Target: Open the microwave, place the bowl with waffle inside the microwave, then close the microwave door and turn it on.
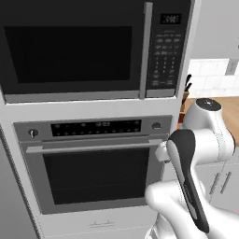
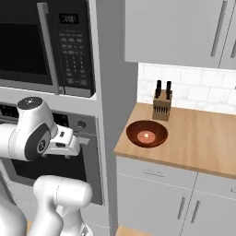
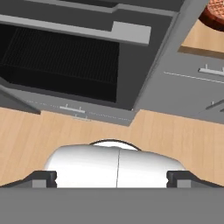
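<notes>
1. None of the task's steps is showing as done: the microwave door is sitting shut, its vertical silver handle lying flush beside the keypad strip.
2. Everything is remaining: pulling the door open, carrying the bowl in, shutting the door and pressing start.
3. The bowl with waffle is resting on the wooden surface to the right of the appliance column, just in front of a knife block, untouched.
4. The hand is standing fully open and gripping nothing; its two finger tips are showing wide apart at the bottom of the hand view.
5. The hand is pointing down towards the floor in front of the wall oven, well below the microwave.
6. The bowl is lying up and to the right of the hand, well apart, its rim peeking into the top right corner of the hand view.
</notes>
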{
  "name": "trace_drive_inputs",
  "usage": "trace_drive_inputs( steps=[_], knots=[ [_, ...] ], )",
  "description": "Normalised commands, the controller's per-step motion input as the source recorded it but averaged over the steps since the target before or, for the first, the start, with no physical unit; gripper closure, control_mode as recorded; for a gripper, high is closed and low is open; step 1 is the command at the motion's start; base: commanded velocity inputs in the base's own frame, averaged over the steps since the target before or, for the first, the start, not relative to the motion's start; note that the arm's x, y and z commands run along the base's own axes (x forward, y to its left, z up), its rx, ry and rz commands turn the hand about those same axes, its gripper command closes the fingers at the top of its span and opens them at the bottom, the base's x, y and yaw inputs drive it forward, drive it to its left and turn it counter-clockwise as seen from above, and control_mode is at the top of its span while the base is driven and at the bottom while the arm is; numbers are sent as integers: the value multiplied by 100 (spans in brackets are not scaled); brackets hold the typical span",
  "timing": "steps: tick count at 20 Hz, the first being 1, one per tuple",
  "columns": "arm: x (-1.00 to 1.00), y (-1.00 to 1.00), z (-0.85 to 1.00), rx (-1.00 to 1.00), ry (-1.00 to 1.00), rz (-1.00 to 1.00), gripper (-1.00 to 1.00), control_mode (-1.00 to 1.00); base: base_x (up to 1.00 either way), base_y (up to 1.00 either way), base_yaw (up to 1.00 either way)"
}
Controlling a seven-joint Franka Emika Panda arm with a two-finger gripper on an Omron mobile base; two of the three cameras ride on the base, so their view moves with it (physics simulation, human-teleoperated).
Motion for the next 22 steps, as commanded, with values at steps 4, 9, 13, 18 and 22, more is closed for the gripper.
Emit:
trace_drive_inputs(
  steps=[4, 9, 13, 18, 22],
  knots=[
    [0, 0, 0, 0, 0, 0, -100, 100, -6, -46, 20],
    [0, 0, 0, 0, 0, 0, -100, 100, -5, -38, 16],
    [-1, -10, -7, 0, -6, 5, -100, -100, 0, 0, 0],
    [0, 1, 3, 0, -24, 0, -100, -100, 0, 0, 0],
    [0, 15, 22, 0, -40, 2, -100, -100, 0, 0, 0]
  ],
)
